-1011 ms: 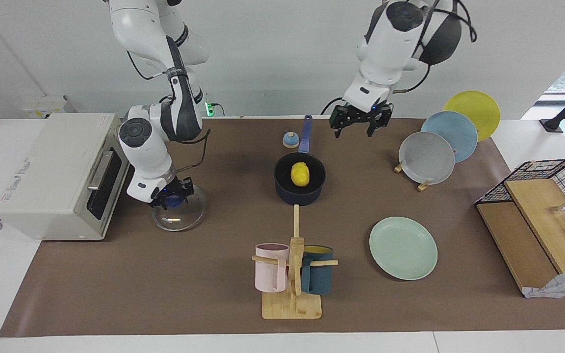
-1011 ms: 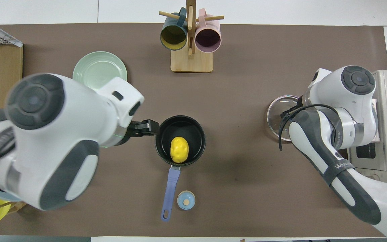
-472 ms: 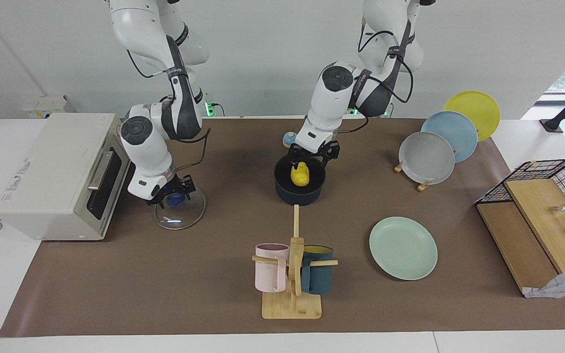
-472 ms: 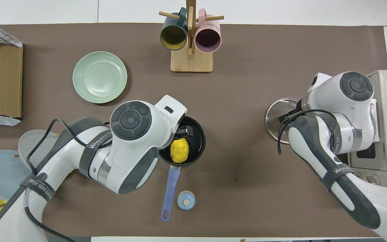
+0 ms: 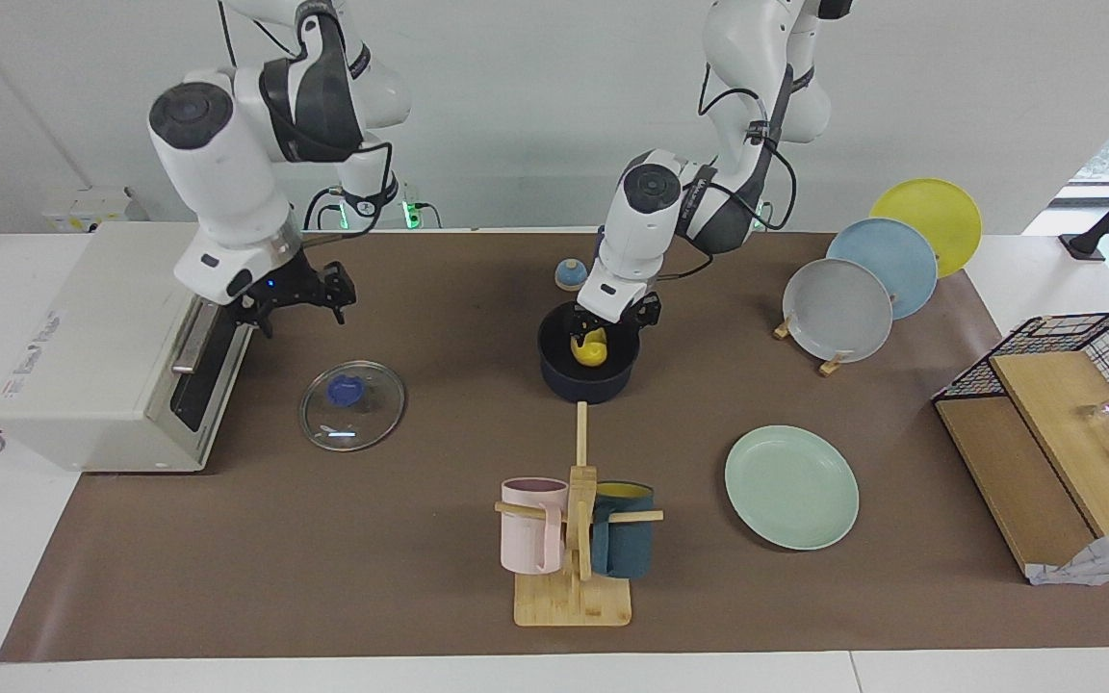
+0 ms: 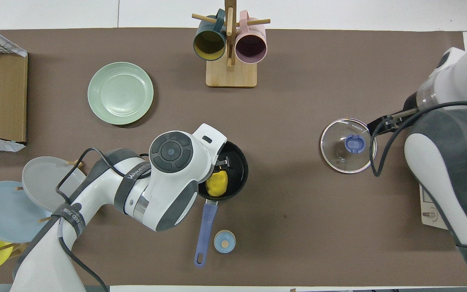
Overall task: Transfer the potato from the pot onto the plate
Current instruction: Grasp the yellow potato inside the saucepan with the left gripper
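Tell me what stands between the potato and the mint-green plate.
Only the pot's own wall around the potato. The mat from the pot to the plate lies bare. The left claw is down in the pot at the potato.

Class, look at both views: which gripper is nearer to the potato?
Left. The left gripper is down inside the pot, right at the potato. The right gripper is raised near the toaster oven, toward the right arm's end.
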You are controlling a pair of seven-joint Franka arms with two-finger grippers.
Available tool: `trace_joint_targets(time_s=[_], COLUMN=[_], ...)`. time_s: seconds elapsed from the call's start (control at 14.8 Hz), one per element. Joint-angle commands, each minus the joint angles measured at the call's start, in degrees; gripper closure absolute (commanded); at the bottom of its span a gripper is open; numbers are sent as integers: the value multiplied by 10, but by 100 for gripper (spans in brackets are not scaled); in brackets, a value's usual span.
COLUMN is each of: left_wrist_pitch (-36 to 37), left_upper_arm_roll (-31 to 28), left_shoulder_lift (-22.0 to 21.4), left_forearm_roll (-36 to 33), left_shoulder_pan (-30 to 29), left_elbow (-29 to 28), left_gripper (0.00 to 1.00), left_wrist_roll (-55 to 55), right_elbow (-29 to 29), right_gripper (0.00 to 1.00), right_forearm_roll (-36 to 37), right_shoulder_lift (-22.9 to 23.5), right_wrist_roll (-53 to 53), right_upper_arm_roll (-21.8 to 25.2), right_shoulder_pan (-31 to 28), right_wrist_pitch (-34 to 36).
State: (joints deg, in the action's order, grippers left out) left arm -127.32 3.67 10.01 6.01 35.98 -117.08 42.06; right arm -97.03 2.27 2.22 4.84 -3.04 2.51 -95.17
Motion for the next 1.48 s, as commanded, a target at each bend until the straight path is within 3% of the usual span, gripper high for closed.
trace_joint_targets(time_s=[0.0, 0.27, 0.74, 0.81, 1.08, 1.15, 1.42], left_wrist_pitch=[-28, -35, -21, -22, -21, -21, -12], left_upper_arm_roll=[-10, -12, -12, -12, -12, -13, -13], left_shoulder_lift=[0, 24, 29, 29, 29, 29, 29], left_forearm_roll=[10, 5, -15, -16, -16, -16, -16], left_shoulder_pan=[22, 36, 37, 38, 41, 41, 41], left_elbow=[-14, -12, -7, -7, -7, -6, 3], left_gripper=[0, 0, 1, 10, 87, 100, 100], left_wrist_roll=[17, 30, 28, 28, 28, 28, 28], right_elbow=[50, 67, 47, 46, 59, 58, 50], right_gripper=[0, 0, 0, 0, 0, 0, 0], right_forearm_roll=[-1, 1, 0, -2, 5, 5, 2], right_shoulder_lift=[0, -14, -20, -20, -13, -16, -24], right_wrist_roll=[-36, -55, -55, -55, -55, -52, -50], right_upper_arm_roll=[-3, -2, -4, -2, 9, 8, 10], right_shoulder_pan=[-11, -14, -28, -29, -16, -16, -14], right_wrist_pitch=[57, 104, 100, 104, 115, 115, 115])
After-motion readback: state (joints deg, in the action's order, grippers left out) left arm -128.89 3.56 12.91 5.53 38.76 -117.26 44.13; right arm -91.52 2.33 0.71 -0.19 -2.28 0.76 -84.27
